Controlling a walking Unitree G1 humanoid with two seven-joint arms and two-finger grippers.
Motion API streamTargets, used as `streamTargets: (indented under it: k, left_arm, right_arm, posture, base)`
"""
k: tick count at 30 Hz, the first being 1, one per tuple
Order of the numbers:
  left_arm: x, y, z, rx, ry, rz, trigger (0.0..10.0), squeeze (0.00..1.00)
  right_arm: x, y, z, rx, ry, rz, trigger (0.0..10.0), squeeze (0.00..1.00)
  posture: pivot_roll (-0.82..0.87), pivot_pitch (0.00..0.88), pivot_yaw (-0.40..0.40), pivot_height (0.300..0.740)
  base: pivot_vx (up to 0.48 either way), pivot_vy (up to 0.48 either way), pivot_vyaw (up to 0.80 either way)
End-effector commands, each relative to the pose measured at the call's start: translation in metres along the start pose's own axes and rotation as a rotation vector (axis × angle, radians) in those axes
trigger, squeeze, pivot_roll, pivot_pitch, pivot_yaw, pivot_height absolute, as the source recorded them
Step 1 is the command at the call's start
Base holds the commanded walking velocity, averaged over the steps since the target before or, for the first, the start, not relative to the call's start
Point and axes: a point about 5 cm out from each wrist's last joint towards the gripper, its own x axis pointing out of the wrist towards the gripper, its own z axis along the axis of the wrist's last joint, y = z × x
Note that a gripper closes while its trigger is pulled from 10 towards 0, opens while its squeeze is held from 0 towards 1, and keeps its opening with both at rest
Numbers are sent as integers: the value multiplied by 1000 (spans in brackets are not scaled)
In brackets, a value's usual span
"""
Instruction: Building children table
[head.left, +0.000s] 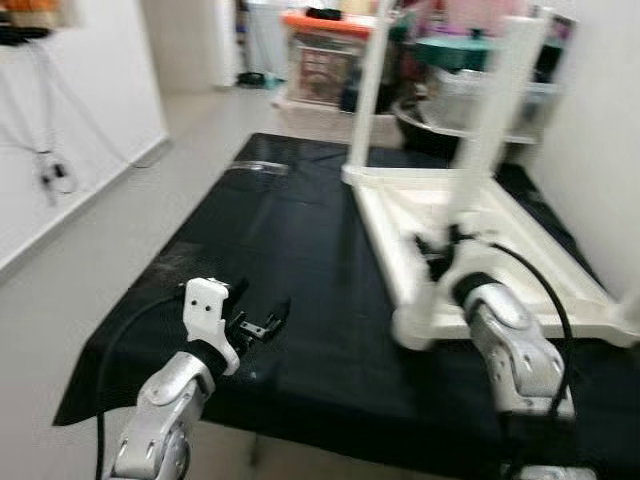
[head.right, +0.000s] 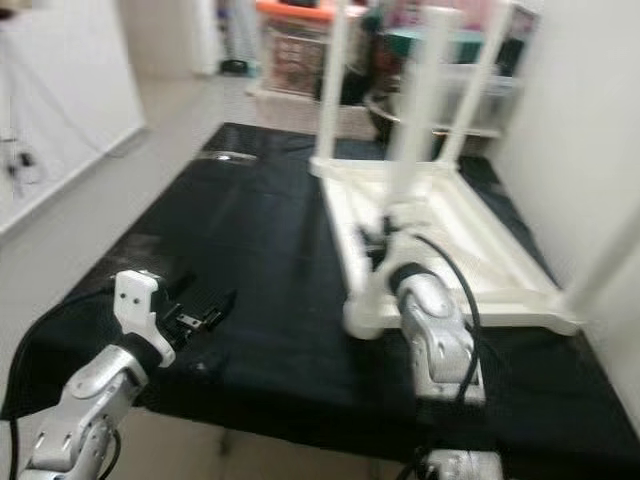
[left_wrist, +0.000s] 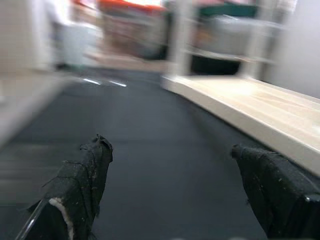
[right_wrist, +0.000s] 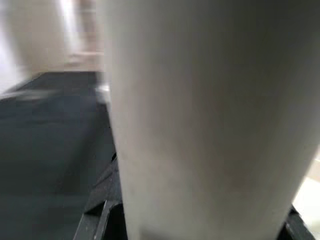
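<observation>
**Q:** Where is your working gripper, and what has it got?

**A:** My right gripper (head.left: 447, 243) is partway up a white round table leg (head.left: 497, 110), well above where the leg meets the upturned white plastic children's tabletop (head.left: 530, 265). In the right wrist view the leg (right_wrist: 210, 125) stands so close that it blocks most of the frame, black finger parts showing at either side of it below. I judge the fingers are clasped around the leg, probably to seat or twist it into its socket, though blur stops me from swearing to the contact.

**Q:** And the other arm?

**A:** My left gripper (head.left: 258, 322) hangs just above the black-covered bench (head.left: 290, 240), spread wide with nothing between the fingers (left_wrist: 82, 185). It sits well apart from the tabletop, likely parked out of the way while the right arm works.

**Q:** Why does the tabletop lie that way?

**A:** Underside up, flat on the bench toward my right, so the leg sockets face upward. That is my reading of the layout.

**Q:** What is the count?

**A:** One tabletop. At least three legs standing upright from it: the one I hold and a white leg (head.left: 368, 85) at each far corner. A pale bar (head.right: 610, 255) slants past the right edge; I cannot tell whether it is another leg. Beyond the bench, storage bins with an orange lid (head.left: 325, 22) and a teal lid (head.left: 455, 48), too blurred to count.
</observation>
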Motion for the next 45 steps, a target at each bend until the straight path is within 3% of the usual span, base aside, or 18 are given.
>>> streamTargets:
  k: [1, 5, 6, 10, 11, 17, 18, 24, 25, 28, 29, 30, 31, 32, 33, 42, 43, 45]
  left_arm:
    - [3, 0, 10, 26, -35, 44, 10000, 0]
    - [0, 1, 13, 32, -44, 73, 10000, 0]
    - [-5, 0, 14, 36, -49, 96, 10000, 0]
    - [-13, -1, 15, 51, -52, 123, 10000, 0]
    - [-19, -2, 14, 58, -53, 171, 10000, 0]
    - [-30, -6, 10, 44, -42, 237, 10000, 0]
    - [-31, -8, 9, 39, -34, 230, 10000, 0]
    - [-33, -13, 6, 37, -7, 171, 10000, 0]
    - [-34, -21, 1, 53, 48, 54, 10000, 0]
    - [-37, -26, -6, 80, 114, -44, 10000, 0]
    - [-40, -29, -13, 105, 184, -127, 10000, 0]
    - [-40, -29, -13, 105, 184, -127, 10000, 0]
    - [-44, -30, -19, 131, 252, -190, 10000, 0]
    - [-44, -30, -19, 131, 252, -190, 10000, 0]
    - [-48, -31, -22, 128, 299, -238, 10000, 0]
    - [-61, -31, -20, 92, 392, -414, 10000, 0]
    - [-62, -30, -22, 91, 420, -435, 10000, 0]
    - [-62, -30, -22, 91, 420, -435, 10000, 0]
  right_arm:
    - [-17, -8, -18, -21, 113, -64, 0, 0]
    - [-32, 9, -17, -16, 99, 28, 0, 0]
    - [-43, 23, -16, -17, 90, 115, 10000, 0]
    - [-54, 39, -14, -3, 75, 209, 10000, 0]
    - [-49, 40, -4, -20, 28, 276, 10000, 1000]
    - [-42, 46, 27, -34, -47, 516, 10000, 1000]
    - [-40, 45, 31, -46, -47, 612, 10000, 0]
    - [-40, 36, 39, -146, -77, 899, 10000, 0]
    - [-33, 30, 25, -239, -18, 1052, 10000, 0]
    - [-26, 31, 15, -264, 26, 1099, 10000, 0]
    - [-17, 35, 8, -270, 52, 1106, 7843, 0]
    - [-17, 35, 8, -270, 52, 1106, 7843, 0]
    - [-10, 40, 4, -263, 64, 1092, 4039, 0]
    - [-10, 40, 4, -263, 64, 1092, 4039, 0]
    - [-4, 45, 4, -241, 67, 1057, 0, 0]
    - [11, 52, 8, -128, 66, 861, 0, 0]
    - [20, 39, 3, -81, 96, 556, 0, 0]
    - [20, 39, 3, -81, 96, 556, 0, 0]
  posture:
    - [95, 0, -69, 740]
    - [88, 0, -60, 740]
    - [86, 0, -59, 740]
    - [86, 0, -60, 740]
    - [97, 0, -69, 740]
    - [108, 0, -82, 740]
    - [115, 0, -84, 740]
    - [119, 0, -85, 740]
    - [131, 0, -82, 740]
    - [137, 0, -82, 740]
    - [140, 0, -83, 740]
    - [140, 0, -83, 740]
    - [146, 0, -84, 740]
    - [146, 0, -84, 740]
    - [157, 0, -89, 740]
    - [153, 0, -81, 740]
    - [141, 0, -70, 740]
    - [141, 0, -70, 740]
  base:
    - [0, 0, 0]
    - [0, 0, 0]
    - [0, 0, 0]
    - [0, 0, 0]
    - [0, 0, 0]
    - [0, 0, 0]
    - [0, 0, 0]
    - [0, 0, 0]
    - [0, 0, 0]
    - [0, 0, 0]
    - [0, 0, 0]
    - [0, 0, 0]
    - [0, 0, 0]
    - [0, 0, 0]
    - [0, 0, 0]
    - [0, 0, 0]
    - [0, 0, 0]
    - [0, 0, 0]
